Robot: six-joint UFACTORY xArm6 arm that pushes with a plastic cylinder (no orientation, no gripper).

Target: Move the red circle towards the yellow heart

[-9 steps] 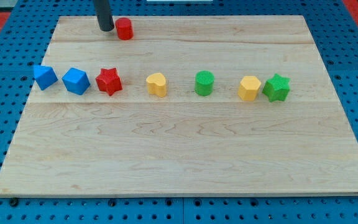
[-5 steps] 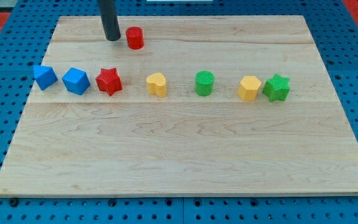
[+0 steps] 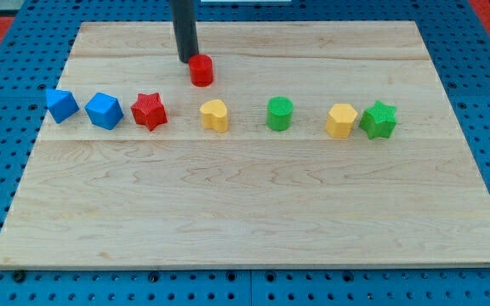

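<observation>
The red circle (image 3: 201, 70) sits on the wooden board (image 3: 253, 195) near the view's top, left of centre. My tip (image 3: 186, 60) stands just up and to the left of it, touching or nearly touching it. The yellow heart (image 3: 215, 115) lies a short way below the red circle, slightly to its right, in the row of blocks across the board.
In the row, from the view's left: two blue blocks (image 3: 61, 104) (image 3: 104, 110), a red star (image 3: 150, 110), the yellow heart, a green circle (image 3: 280, 113), a yellow block (image 3: 341, 120) and a green star (image 3: 379, 120).
My tip has moved right and down, pushing the red circle right and down, closer to the yellow heart. The other blocks have not moved.
</observation>
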